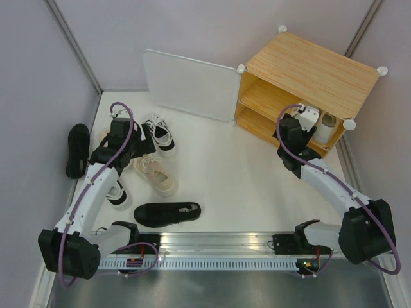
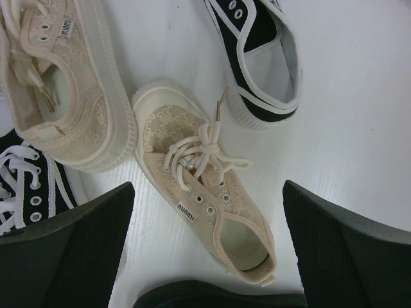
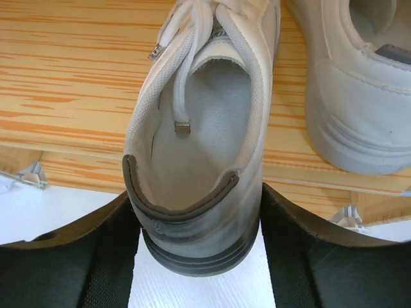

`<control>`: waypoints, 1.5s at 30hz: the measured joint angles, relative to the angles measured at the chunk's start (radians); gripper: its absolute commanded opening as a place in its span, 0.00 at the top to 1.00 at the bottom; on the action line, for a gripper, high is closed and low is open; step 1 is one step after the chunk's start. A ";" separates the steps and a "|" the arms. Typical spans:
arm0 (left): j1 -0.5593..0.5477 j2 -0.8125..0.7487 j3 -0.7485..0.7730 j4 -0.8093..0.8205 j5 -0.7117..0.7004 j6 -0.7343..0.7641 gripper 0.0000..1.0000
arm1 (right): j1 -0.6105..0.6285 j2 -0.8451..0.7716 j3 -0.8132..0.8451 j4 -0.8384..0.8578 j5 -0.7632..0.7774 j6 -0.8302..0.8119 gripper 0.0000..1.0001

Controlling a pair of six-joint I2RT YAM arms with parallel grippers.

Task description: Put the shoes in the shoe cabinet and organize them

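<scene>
The shoe cabinet (image 1: 308, 70) stands at the back right with its white door (image 1: 189, 86) swung open. My right gripper (image 3: 199, 256) is closing on the heel of a white sneaker (image 3: 199, 192). The sneaker's toe rests on the upper wooden shelf (image 3: 64, 77), next to a second white shoe (image 3: 359, 96). At the left, my left gripper (image 2: 209, 244) hangs open just above a beige lace-up shoe (image 2: 205, 192), with its fingers (image 2: 70, 250) on either side and apart from it. Its beige mate (image 2: 58, 83) lies beside it.
Round the left gripper lie a black-and-white shoe (image 2: 263, 58) and another (image 2: 26, 186). One black shoe (image 1: 167, 213) lies near the front rail and one (image 1: 78, 149) at the left wall. The open door stands between the shoes and the cabinet.
</scene>
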 measured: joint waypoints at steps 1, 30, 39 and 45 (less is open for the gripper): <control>0.000 0.000 0.000 0.000 0.000 0.000 0.01 | 0.003 0.002 0.002 0.000 0.011 0.000 0.37; 0.000 0.000 -0.001 0.000 0.000 0.000 0.01 | -0.116 0.036 0.021 0.122 -0.037 -0.165 0.99; 0.000 0.000 -0.001 0.000 0.000 0.000 0.01 | -0.116 -0.079 -0.029 0.073 -0.019 -0.126 0.99; 0.000 0.000 -0.001 0.000 0.000 0.000 0.02 | -0.118 -0.139 -0.035 0.055 -0.034 -0.139 0.99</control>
